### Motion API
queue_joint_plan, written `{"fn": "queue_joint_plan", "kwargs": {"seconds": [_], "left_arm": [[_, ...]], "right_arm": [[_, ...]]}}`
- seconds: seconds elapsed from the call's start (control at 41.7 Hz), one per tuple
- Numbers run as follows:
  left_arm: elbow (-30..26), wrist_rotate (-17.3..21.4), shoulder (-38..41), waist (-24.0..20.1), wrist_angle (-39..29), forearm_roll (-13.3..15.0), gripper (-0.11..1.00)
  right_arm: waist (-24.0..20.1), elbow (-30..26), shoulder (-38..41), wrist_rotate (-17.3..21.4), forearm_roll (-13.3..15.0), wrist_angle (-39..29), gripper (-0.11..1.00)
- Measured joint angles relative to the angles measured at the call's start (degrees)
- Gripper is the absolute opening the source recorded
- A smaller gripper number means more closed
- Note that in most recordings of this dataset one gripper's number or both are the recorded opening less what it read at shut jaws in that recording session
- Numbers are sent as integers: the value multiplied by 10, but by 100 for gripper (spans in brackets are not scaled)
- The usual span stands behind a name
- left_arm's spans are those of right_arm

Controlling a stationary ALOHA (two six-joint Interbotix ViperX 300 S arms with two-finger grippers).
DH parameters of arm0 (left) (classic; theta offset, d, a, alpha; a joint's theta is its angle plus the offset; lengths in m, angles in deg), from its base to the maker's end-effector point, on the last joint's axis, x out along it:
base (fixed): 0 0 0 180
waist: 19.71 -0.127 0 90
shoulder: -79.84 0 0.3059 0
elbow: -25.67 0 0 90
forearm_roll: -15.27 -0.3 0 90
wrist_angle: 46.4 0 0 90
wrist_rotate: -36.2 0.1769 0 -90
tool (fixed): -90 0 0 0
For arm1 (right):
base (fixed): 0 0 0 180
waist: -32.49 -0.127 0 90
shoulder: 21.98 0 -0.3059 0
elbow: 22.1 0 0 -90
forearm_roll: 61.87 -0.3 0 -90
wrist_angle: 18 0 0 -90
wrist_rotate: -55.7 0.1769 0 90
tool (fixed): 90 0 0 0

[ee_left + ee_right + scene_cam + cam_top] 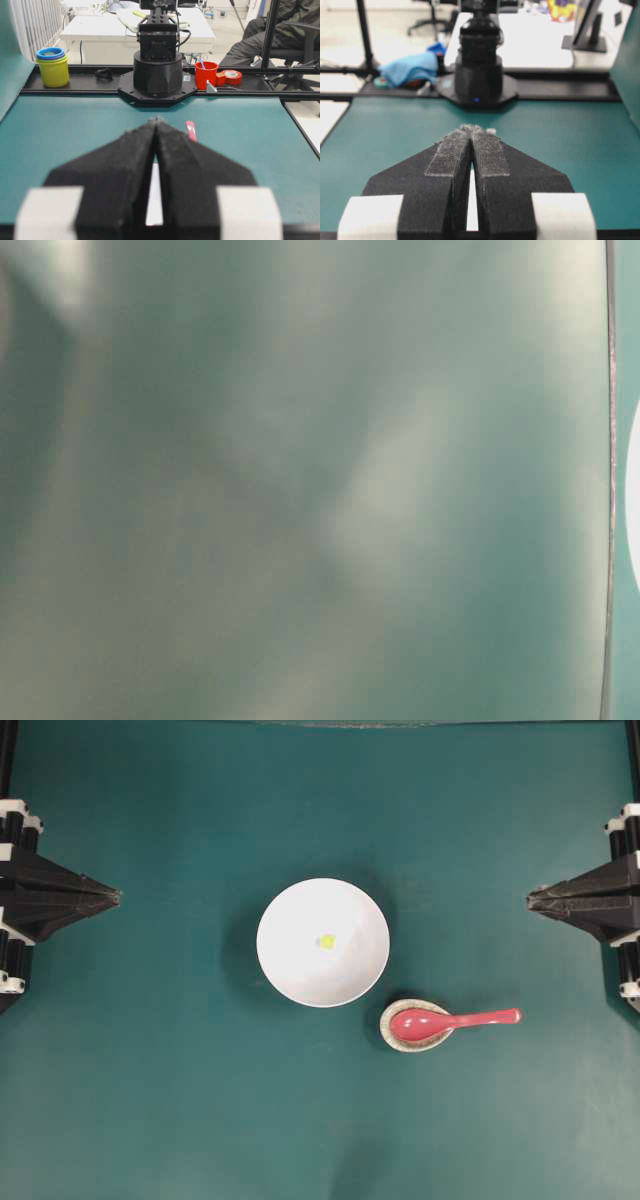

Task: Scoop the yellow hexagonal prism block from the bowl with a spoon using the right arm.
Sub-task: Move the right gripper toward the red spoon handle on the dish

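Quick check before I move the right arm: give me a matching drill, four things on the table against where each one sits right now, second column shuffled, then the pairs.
Things:
1. yellow hexagonal prism block
2. spoon
3. right tool
4. bowl

Places:
A. scoop resting in the small speckled dish, handle pointing toward the right arm's side
B. mid-table, on the green mat
C. lying inside the white bowl
D. shut, parked at the right edge of the overhead view, away from the dishes

Pairs: 1-C, 2-A, 3-D, 4-B
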Motion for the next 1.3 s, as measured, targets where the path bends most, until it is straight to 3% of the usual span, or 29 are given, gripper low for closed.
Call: {"fn": "queue_joint_plan", "kwargs": {"seconds": [0.096,0.36,0.408,0.576,0.648,1.031,1.295], "left_arm": [[0,0,2,0,-34,-6,0],[0,0,2,0,-44,-7,0],[0,0,2,-1,-44,-7,0],[0,0,3,0,-45,-7,0],[0,0,3,0,-46,-7,0],[0,10,3,0,-50,-11,0],[0,22,3,0,-56,-11,0]], "right_arm": [[2,-4,1,2,0,0,0],[2,-6,9,-2,1,-1,3],[2,-6,12,-2,1,-1,10],[0,-6,23,-2,1,-1,50],[-1,-6,28,-1,1,0,59],[-19,14,118,6,-10,23,58],[-62,57,224,10,-49,156,58]]}}
